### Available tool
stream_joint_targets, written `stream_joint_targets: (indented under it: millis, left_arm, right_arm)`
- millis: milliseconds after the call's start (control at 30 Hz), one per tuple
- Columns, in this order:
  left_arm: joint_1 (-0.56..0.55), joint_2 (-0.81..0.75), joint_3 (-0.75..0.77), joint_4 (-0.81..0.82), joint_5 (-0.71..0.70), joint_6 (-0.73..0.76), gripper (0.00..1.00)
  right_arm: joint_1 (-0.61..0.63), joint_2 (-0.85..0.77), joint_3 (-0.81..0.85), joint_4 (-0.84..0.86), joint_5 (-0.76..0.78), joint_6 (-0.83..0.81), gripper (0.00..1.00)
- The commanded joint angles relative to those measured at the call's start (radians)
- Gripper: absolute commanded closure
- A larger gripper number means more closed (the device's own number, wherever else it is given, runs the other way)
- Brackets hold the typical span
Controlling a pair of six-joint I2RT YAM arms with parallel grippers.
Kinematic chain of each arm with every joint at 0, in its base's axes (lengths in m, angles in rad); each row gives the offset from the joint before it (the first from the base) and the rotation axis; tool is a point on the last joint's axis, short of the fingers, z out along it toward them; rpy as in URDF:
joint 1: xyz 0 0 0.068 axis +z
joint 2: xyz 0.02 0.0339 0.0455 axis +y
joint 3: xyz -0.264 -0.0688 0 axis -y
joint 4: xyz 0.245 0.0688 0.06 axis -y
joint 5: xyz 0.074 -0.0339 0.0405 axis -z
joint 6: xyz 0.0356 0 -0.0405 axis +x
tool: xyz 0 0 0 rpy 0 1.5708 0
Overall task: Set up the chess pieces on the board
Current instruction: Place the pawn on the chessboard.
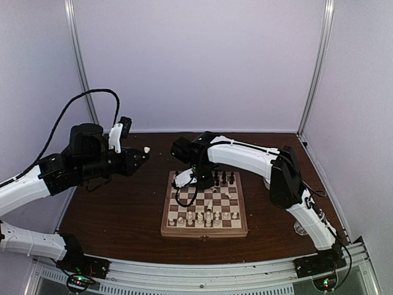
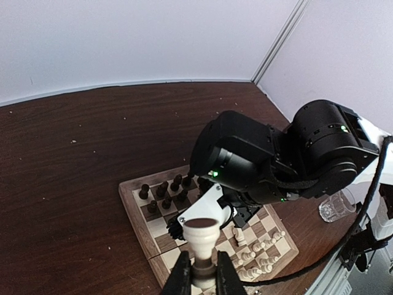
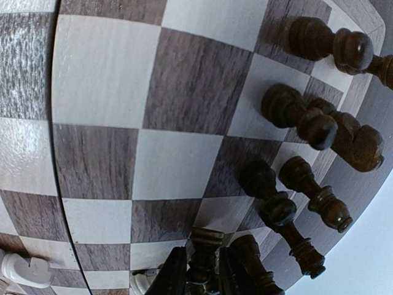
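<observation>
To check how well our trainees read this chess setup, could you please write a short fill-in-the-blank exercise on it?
1. The left tool grips a ___ chess piece, off to the left of the board.
2. The turned piece between the right tool fingers is ___ in colour.
3. In the top view, the right tool works at the board's ___ edge.

Missing words: white; dark; far.
</observation>
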Motion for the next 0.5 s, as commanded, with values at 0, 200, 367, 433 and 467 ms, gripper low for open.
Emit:
stream_joint_targets:
  millis: [0,200,367,433,467]
  left_arm:
    - [0.007,0.005,-0.008,0.048,0.014,-0.01,0.99]
    - [0.007,0.006,-0.01,0.048,0.016,-0.011,0.99]
    - [0.007,0.013,-0.01,0.053,0.019,-0.012,0.99]
    - [0.007,0.013,-0.011,0.052,0.019,-0.012,0.99]
    - [0.006,0.012,-0.01,0.05,0.019,-0.012,0.99]
  right_arm:
    - [0.007,0.013,0.032,0.013,0.029,-0.002,0.79]
    - [0.007,0.001,0.032,0.023,0.039,-0.002,0.78]
    - [0.007,0.001,0.032,0.032,0.039,-0.003,0.78]
    - [0.007,0.0,0.032,0.03,0.037,-0.002,0.79]
    - [0.007,0.0,0.032,0.03,0.037,-0.001,0.79]
